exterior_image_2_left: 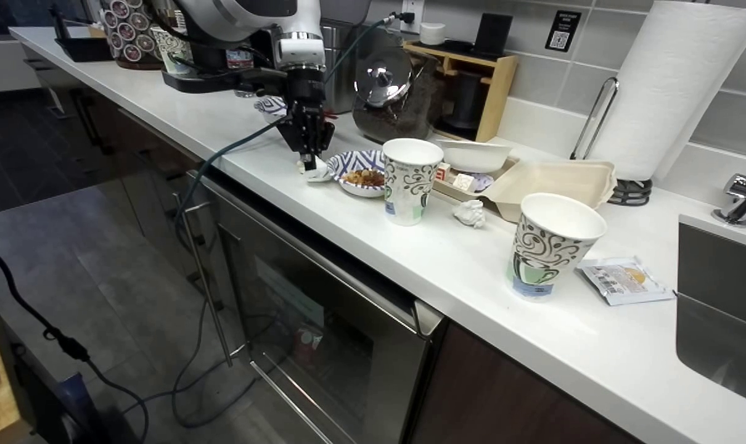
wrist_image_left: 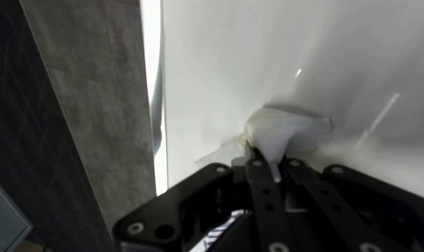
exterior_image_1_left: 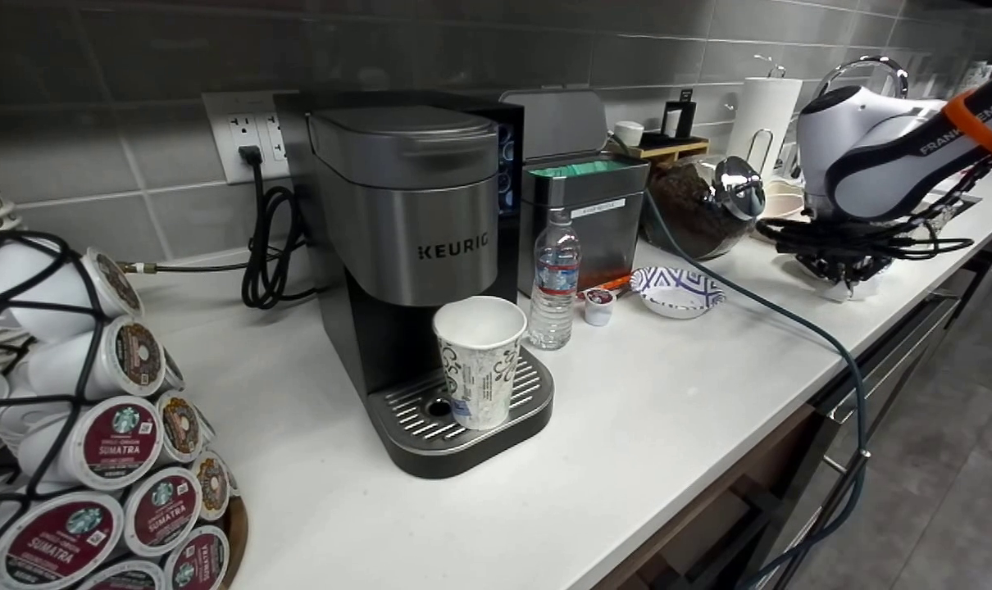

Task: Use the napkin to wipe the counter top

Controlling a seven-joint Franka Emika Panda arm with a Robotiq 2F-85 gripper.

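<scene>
Napkin pinched between fingers, long axis roughly across counter top, front to back

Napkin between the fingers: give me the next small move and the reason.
I'd probably slide the napkin lightly along the counter, away from the bowl of food. In the wrist view the fingers pinch it; in an exterior view it sits low, apparently touching the counter, with the bowl close beside it. A stroke that way should wipe without bumping the bowl.

We get soft wrist view, glare streaking counter at three o'clock; in exterior view, floor dim, eight o'clock.
</scene>
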